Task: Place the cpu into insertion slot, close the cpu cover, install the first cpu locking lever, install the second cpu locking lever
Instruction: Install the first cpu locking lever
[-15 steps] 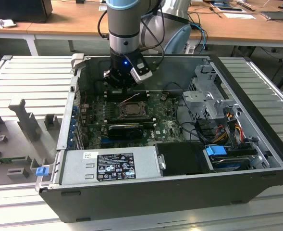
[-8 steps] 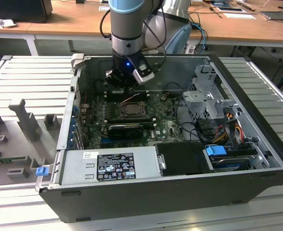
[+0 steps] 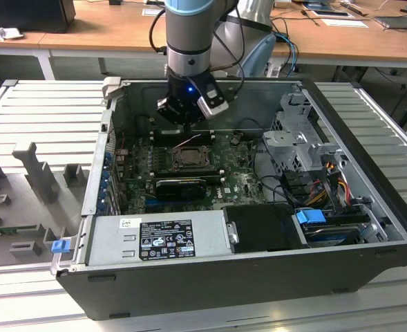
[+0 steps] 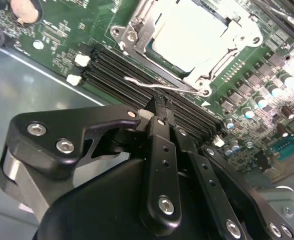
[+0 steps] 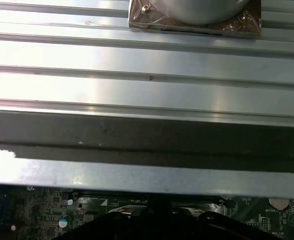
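One open PC case lying on its side on the ribbed metal tabletop, one arm reaching into it. The tool hangs just over the motherboard, right beside the insertion slot.

The second wrist view gives the good close look: the cpu already sits in the socket, pale and square, with the cpu cover folded down around it so the chip shows through the window. I count one thin wire locking lever standing up off the board, just past the tool's tip, and the tool's fingers are pinched narrow together right by it. Can't tell if they actually touch the wire.

Back in the exterior view, one white sticker on the power supply, print too small to read. One blue latch at the case's corner.
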